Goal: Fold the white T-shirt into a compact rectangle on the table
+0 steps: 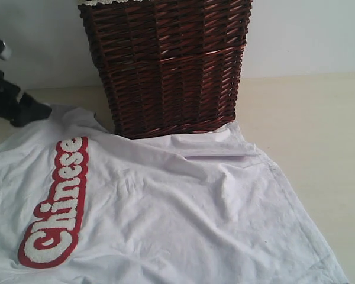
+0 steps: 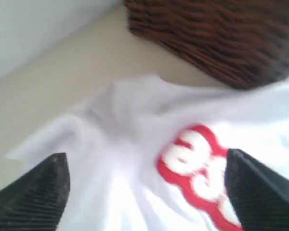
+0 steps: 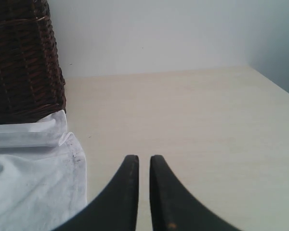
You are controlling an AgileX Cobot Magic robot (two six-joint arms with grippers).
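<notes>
White T-shirt (image 1: pixel 165 207) is lying spread and wrinkled on the table (image 1: pixel 307 118) — no clear fold showing, so nearly all the folding is waiting. Left gripper (image 2: pixel 144 156) is hovering, jaws wide apart, shirt cloth below between them, nothing held. Right gripper (image 3: pixel 144 161) is sitting with jaws nearly together, empty — shirt edge just beside them.

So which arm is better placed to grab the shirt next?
Left, probably: the left gripper hangs open over the shirt, while the right gripper is shut over bare table beside it.

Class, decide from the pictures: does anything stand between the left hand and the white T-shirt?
Nothing visible does. The open left hand hangs directly over the white T-shirt; the wicker basket stands beyond it.
</notes>
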